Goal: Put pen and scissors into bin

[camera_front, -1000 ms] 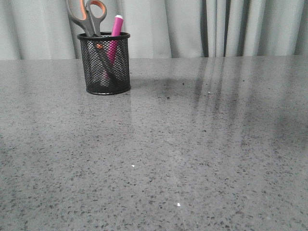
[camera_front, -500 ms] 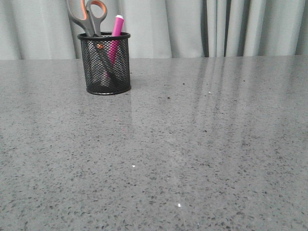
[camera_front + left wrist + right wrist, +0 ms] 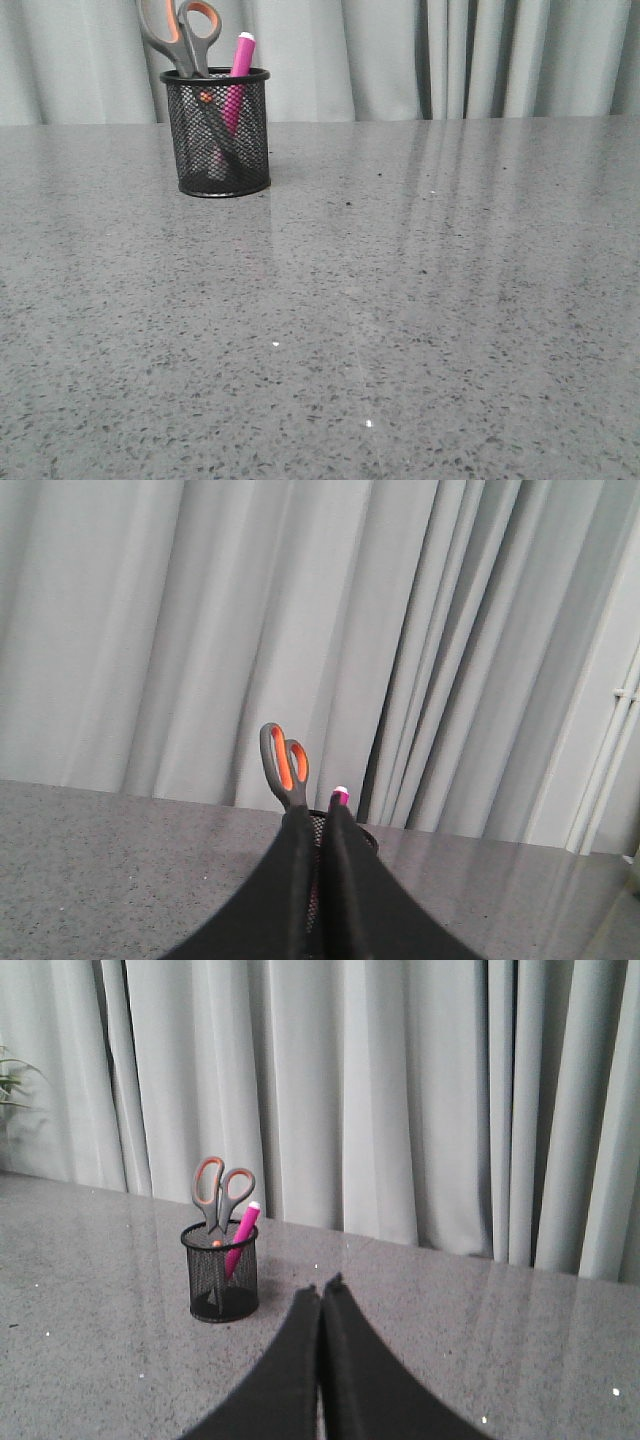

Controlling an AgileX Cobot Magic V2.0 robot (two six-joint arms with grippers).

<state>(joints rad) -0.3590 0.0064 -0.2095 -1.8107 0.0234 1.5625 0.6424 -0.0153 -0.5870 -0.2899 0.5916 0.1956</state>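
The black mesh bin (image 3: 218,132) stands at the far left of the grey table. The scissors (image 3: 180,35) stand in it, blades down, orange-lined loops above the rim. The magenta pen (image 3: 240,62) stands in it too, pale end up. Neither arm shows in the front view. My left gripper (image 3: 319,813) is shut and empty, well back from the bin (image 3: 365,838), whose scissors (image 3: 283,766) and pen tip (image 3: 340,794) rise behind its fingers. My right gripper (image 3: 322,1284) is shut and empty, back from the bin (image 3: 220,1272) holding the scissors (image 3: 221,1192) and pen (image 3: 242,1232).
Pale grey curtains (image 3: 400,55) hang along the table's far edge. The speckled grey tabletop (image 3: 380,300) stretches in front of and to the right of the bin. A green plant leaf (image 3: 12,1085) shows at the edge of the right wrist view.
A faint shadow on the table to the right of the bin a second ago has gone. The bin, scissors and pen have not moved.
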